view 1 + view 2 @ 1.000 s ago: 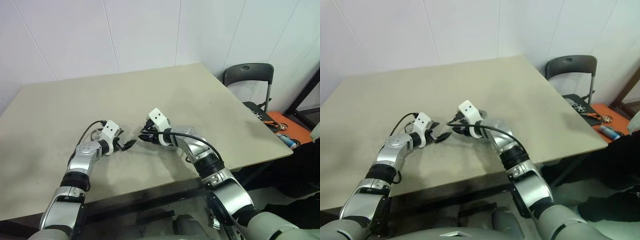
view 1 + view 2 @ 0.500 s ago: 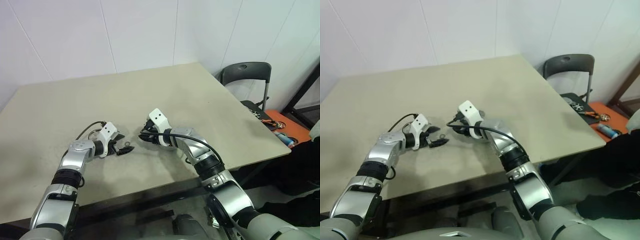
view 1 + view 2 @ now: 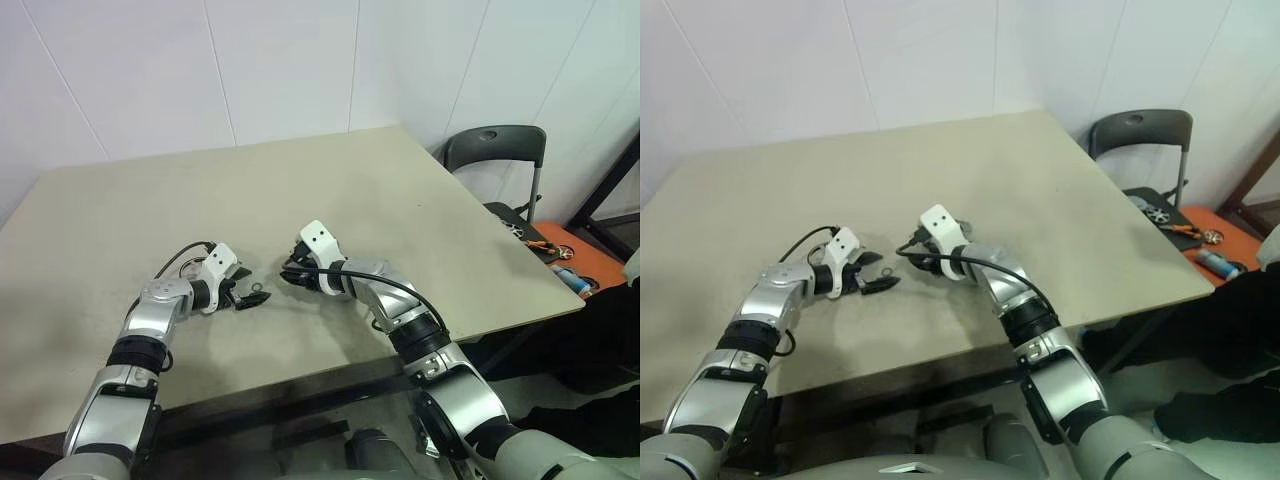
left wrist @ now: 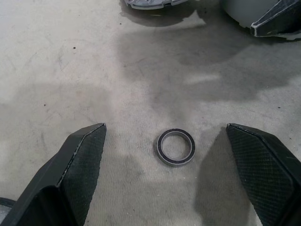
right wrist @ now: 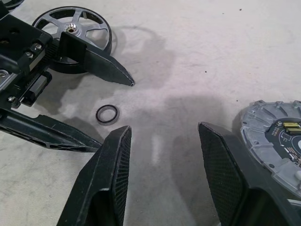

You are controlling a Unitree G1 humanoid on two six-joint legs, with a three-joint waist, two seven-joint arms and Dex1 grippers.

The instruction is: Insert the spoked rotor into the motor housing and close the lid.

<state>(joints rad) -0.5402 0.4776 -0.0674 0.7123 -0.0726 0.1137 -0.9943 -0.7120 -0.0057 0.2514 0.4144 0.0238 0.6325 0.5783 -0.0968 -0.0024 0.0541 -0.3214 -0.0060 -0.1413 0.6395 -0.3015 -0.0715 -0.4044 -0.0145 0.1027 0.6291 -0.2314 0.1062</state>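
Task not started. Left gripper [image 4: 164, 179] spread wide, empty, straddling a small black O-ring [image 4: 176, 147]. Right gripper [image 5: 164, 160] partly open, empty. Black-rimmed spoked rotor [image 5: 74, 35] lies loose on the table; grey notched-rim disc [image 5: 275, 141] lies apart. Both steps remain.

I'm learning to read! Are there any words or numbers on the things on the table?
No words or numbers can be read in these pictures.
The lid carries a small dark circuit patch with yellow marks, too small to read.
The spoked rotor, the small black O-ring and the table show no writing.
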